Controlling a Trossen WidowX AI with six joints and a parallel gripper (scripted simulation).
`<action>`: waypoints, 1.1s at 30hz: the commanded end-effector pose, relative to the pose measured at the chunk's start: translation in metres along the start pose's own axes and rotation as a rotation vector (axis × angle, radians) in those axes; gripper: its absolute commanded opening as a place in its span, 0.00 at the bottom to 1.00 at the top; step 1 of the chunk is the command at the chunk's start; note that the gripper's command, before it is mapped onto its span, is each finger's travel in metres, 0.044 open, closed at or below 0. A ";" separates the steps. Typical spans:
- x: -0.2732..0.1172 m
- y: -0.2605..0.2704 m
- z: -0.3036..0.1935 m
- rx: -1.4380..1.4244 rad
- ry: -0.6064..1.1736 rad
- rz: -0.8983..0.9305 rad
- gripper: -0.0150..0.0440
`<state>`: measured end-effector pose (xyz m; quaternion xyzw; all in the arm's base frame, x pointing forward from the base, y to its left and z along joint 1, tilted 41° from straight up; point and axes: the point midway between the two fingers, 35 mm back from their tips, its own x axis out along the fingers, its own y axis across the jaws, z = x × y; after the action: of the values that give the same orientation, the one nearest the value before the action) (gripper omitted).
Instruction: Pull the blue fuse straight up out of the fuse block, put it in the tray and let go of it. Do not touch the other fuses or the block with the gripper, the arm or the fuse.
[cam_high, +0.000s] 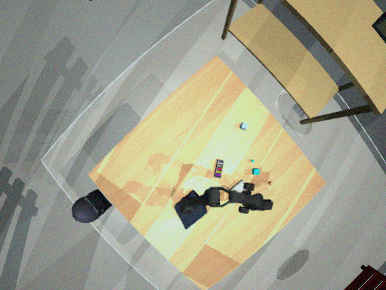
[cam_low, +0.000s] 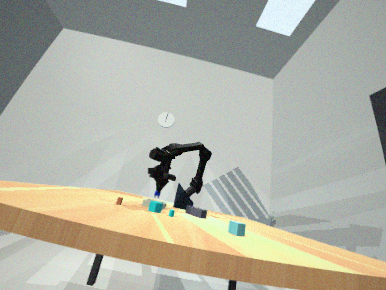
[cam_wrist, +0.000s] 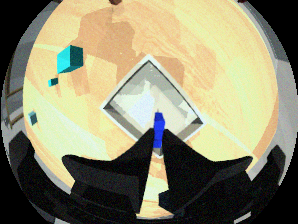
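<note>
Wrist view: the gripper (cam_wrist: 157, 132) (cam_low: 157, 192) is closed on the blue fuse (cam_wrist: 159, 129) (cam_low: 157, 194), one fingertip on each side, with the fuse projecting beyond the tips. Behind it in this view lies the tray (cam_wrist: 126, 82) (cam_low: 146, 202) (cam_high: 242, 183), a pale, square-walled receptacle. The fuse appears over the tray's near corner rather than its middle; whether its lower end is already below the rim cannot be determined.

Exterior view: the arm (cam_low: 189, 147) (cam_high: 227, 196) is bent over with the gripper pointing down, and the fuse sits at the lowest point of the assembly, just above or at the tray. The fuse block (cam_low: 196, 212) (cam_high: 219, 168) stands to one side, apart from the gripper. In the top view its remaining fuses show as small coloured marks, and the arm is not over it.

Status: extraction complete; transfer to the tray nearly complete. Placement and release are outstanding.

Remaining procedure, as judged from here: shift the fuse inward from the corner if required, lower it inside the walls, spread the fingers, then retract vertically. Caution: release at the present corner position could leave the fuse on the rim or outside the tray.
</note>
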<state>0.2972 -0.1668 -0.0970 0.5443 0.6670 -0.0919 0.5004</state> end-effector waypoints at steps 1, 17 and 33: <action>0.010 0.000 -0.002 0.003 0.008 0.001 0.25; 0.017 0.000 -0.001 0.000 0.004 -0.001 0.48; -0.020 0.000 -0.002 0.003 0.007 0.000 0.81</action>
<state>0.2953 -0.1758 -0.0841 0.5478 0.6655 -0.0921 0.4985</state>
